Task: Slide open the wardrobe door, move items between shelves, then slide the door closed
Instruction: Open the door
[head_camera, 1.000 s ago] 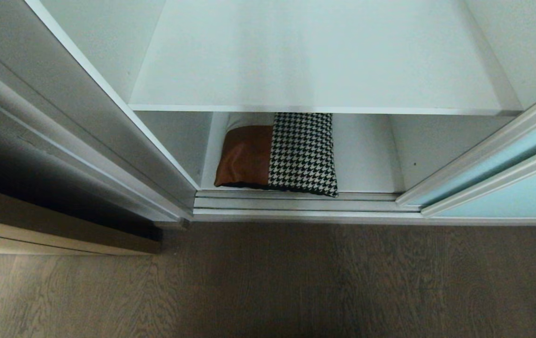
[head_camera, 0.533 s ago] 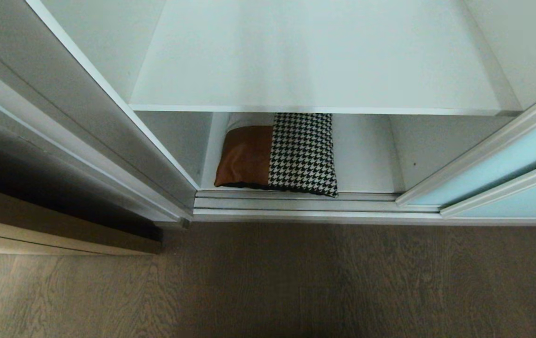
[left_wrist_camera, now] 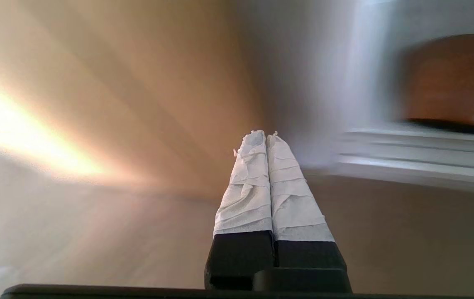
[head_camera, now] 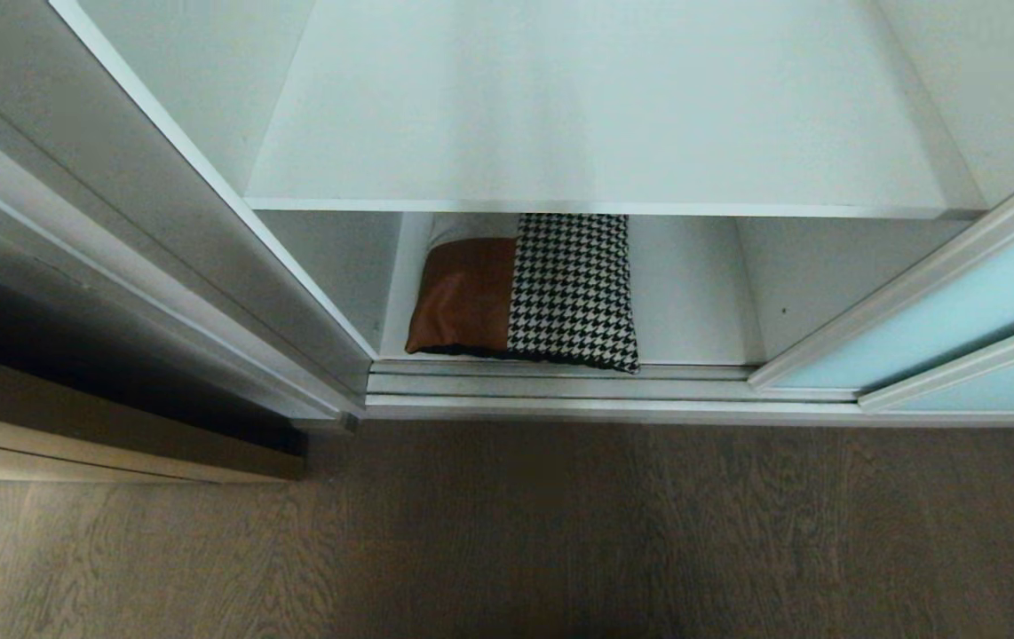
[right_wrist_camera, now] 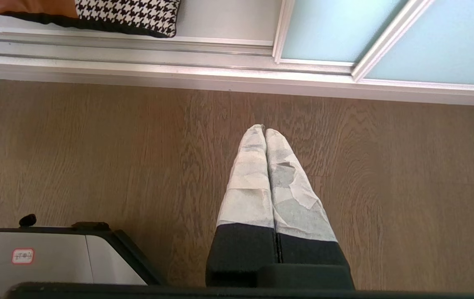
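Observation:
The patchwork pillow (head_camera: 525, 293) lies on the lowest white shelf (head_camera: 689, 293), at the front left of the opening; the right wrist view also catches the pillow (right_wrist_camera: 87, 10). The shelf above (head_camera: 596, 115) is bare. The sliding wardrobe door (head_camera: 1004, 390), frosted aqua in a silver-white frame, stands pushed to the right in front of a second aqua panel (head_camera: 942, 311). Neither arm is in the head view. My left gripper (left_wrist_camera: 266, 135) is shut and empty, high over the floor, with the blurred pillow (left_wrist_camera: 444, 79) off to one side. My right gripper (right_wrist_camera: 264, 128) is shut and empty above the floor.
Silver floor tracks (head_camera: 560, 386) run along the wardrobe's front. The wardrobe's left side panel (head_camera: 161, 222) and a wooden board (head_camera: 72, 444) stand at the left. Brown wood floor (head_camera: 507, 532) fills the foreground. The robot's white base (right_wrist_camera: 33, 257) is near the right gripper.
The front aqua door's framed edge has slid further right along the track. The pillow has not moved.

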You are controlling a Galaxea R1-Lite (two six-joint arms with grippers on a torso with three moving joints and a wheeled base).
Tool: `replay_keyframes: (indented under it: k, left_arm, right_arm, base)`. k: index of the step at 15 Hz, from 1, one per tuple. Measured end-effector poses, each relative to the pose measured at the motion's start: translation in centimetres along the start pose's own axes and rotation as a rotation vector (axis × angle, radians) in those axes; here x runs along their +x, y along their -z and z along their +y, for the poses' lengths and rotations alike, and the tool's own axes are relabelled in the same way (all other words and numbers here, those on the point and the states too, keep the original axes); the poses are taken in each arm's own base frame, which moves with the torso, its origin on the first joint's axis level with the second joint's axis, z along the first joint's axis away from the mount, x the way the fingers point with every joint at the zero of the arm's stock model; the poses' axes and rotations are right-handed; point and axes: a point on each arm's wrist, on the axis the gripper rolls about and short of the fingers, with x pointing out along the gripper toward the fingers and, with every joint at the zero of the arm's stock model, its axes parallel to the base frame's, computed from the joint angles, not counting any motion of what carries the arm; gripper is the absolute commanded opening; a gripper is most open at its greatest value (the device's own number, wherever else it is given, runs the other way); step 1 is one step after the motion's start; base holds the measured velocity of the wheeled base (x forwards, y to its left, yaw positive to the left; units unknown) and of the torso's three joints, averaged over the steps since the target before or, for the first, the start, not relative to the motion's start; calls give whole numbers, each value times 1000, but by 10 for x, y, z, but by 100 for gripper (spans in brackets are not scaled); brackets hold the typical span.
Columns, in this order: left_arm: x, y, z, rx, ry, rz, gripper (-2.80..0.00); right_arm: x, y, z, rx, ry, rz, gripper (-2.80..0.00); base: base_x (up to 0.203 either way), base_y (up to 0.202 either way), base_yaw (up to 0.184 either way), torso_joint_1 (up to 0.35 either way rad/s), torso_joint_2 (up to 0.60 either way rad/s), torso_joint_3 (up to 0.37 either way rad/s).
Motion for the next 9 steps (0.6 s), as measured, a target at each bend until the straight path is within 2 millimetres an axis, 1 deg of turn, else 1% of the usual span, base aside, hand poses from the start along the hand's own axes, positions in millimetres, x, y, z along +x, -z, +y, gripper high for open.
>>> replay_keyframes:
  k: [1, 2, 4, 7, 9]
  left_arm:
    - [-1, 3, 1, 27, -79, 33, -280]
    - [-4, 8, 1, 46, -99, 62, -280]
    - [-11, 15, 0, 42, -53, 80, -280]
    - [-25, 30, -2, 11, 143, 88, -280]
    - [-31, 43, -6, -23, 295, 167, -280]
  right_arm:
    - [0, 0, 0, 0, 0, 0, -280]
    - [0, 0, 0, 0, 0, 0, -280]
    - [0, 0, 0, 0, 0, 0, -280]
    - [0, 0, 0, 0, 1, 0, -280]
    - [0, 0, 0, 0, 0, 0, -280]
  base:
    - [0, 0, 0, 0, 0, 0]
    - [0, 0, 0, 0, 0, 0]
    - [0, 0, 0, 0, 0, 0]
    - [0, 0, 0, 0, 0, 0]
    - [0, 0, 0, 0, 0, 0]
